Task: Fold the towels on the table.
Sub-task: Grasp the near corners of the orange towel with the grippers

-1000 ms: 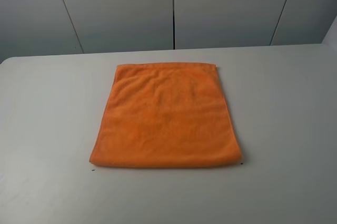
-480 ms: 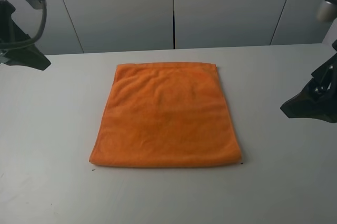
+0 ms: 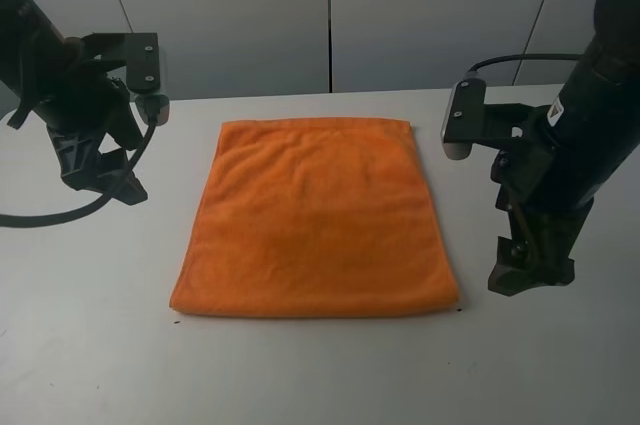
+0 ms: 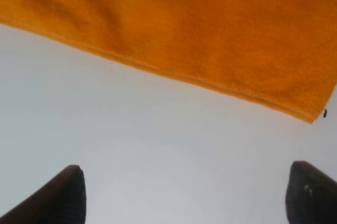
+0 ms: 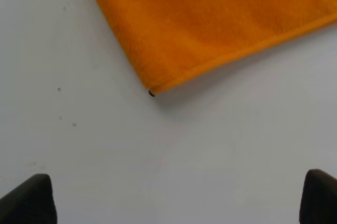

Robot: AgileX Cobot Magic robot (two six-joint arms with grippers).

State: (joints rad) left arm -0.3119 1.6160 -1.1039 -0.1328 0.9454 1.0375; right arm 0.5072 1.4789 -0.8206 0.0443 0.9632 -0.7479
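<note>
The orange towel [image 3: 315, 220] lies flat and roughly square in the middle of the white table [image 3: 320, 375]. My left gripper [image 3: 112, 183] hangs over bare table just left of the towel's far left part, open and holding nothing. In the left wrist view its two dark fingertips [image 4: 63, 197] stand wide apart, with the towel's hem [image 4: 184, 23] beyond them. To the right of the towel's near right corner my right gripper [image 3: 530, 275] points down, also open. The right wrist view shows that corner of the towel [image 5: 221, 23] ahead of the spread fingertips [image 5: 29, 200].
A grey panelled wall [image 3: 330, 15] rises behind the table's far edge. Tiny dark specks sit by the towel's near corners [image 3: 459, 310] [image 3: 178, 322]. A black cable [image 3: 60, 213] loops from the left arm over the table.
Both arms have come in from the sides of the view and now hang close to the towel's left and right edges. The towel has not moved.
</note>
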